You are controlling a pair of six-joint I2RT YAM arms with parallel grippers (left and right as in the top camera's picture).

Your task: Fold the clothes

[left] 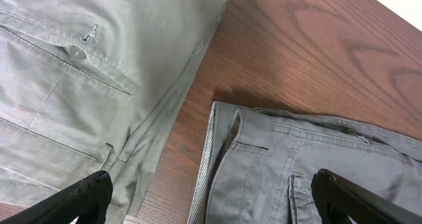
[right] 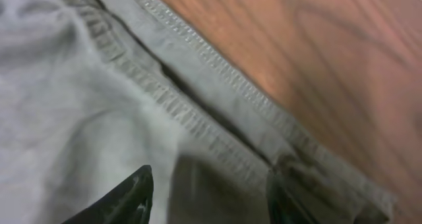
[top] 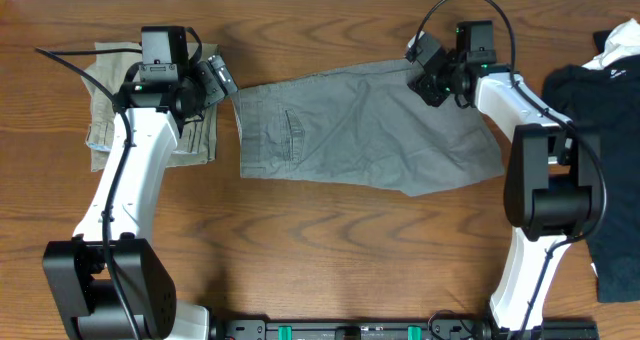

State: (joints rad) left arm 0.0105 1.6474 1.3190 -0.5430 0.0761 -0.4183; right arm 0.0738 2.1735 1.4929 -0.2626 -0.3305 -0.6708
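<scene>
Grey shorts [top: 370, 130] flat, left end effector [left: 211, 188] wide apart (near waistband [left: 210, 159]), right end effector [right: 211, 194] apart over hem [right: 217, 72]

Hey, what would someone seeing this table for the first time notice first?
The grey shorts, spread wrinkled across the middle of the wooden table, stand out first, with the right tool open over their far hem on the right. Folded khaki trousers lie at the left under the left arm, and a black garment sits at the right edge.
</scene>
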